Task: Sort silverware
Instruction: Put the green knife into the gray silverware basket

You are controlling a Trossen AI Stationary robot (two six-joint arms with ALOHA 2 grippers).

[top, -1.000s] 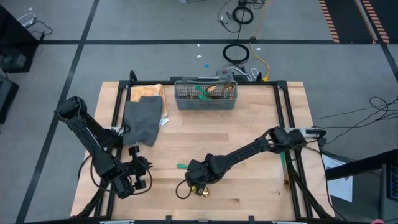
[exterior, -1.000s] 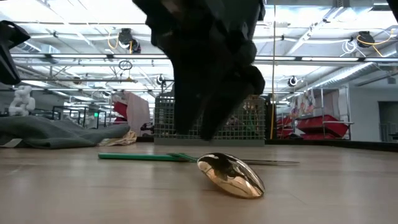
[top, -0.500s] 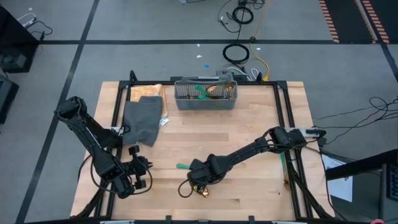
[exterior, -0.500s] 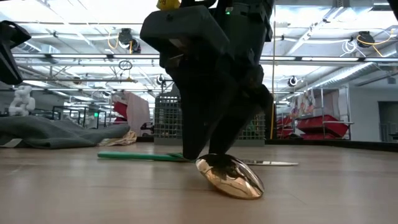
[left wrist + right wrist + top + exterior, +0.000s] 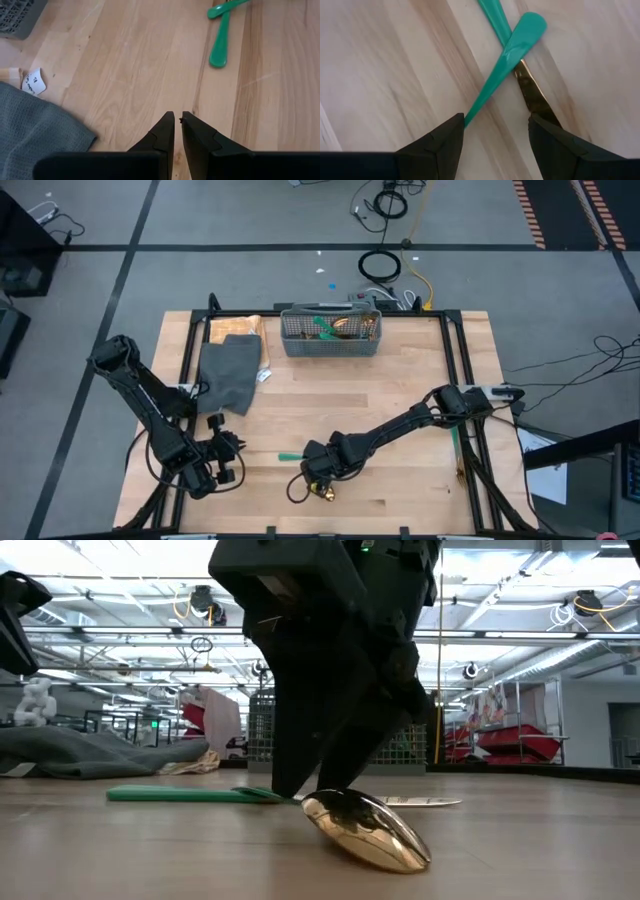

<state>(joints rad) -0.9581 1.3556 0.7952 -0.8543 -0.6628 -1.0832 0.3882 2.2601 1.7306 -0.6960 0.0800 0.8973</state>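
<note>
Two pieces of silverware lie crossed on the wooden table near its front edge: one with a green handle [image 5: 492, 82] and one with a green handle [image 5: 495, 20] and a gold shank. A gold spoon bowl [image 5: 365, 830] lies closest to the low camera. My right gripper [image 5: 318, 478] stands open over the crossing, pointing steeply down, its fingertips at the table. My left gripper [image 5: 226, 461] waits shut and empty at the front left. More silverware [image 5: 325, 327] lies in the grey mesh basket [image 5: 331, 345] at the far edge. My right gripper comes at the crossed pieces from above with its fingers apart. One finger's [image 5: 445, 142] inner edge meets the slanting green handle [image 5: 470, 112]. The gold shank [image 5: 537, 102] runs under the other finger [image 5: 555, 142]. Both pieces lie flat on the table.
A folded grey cloth [image 5: 230, 370] lies at the back left, with a small paper tag [image 5: 34, 82] beside it. Bare wood spreads between the basket and the grippers. The table's black frame [image 5: 455, 360] runs along the sides.
My right gripper has come down a little onto the crossed pieces, staying open. The green handle and the spoon bowl have slid a short way toward the table's left and near edges, still flat on the wood.
</note>
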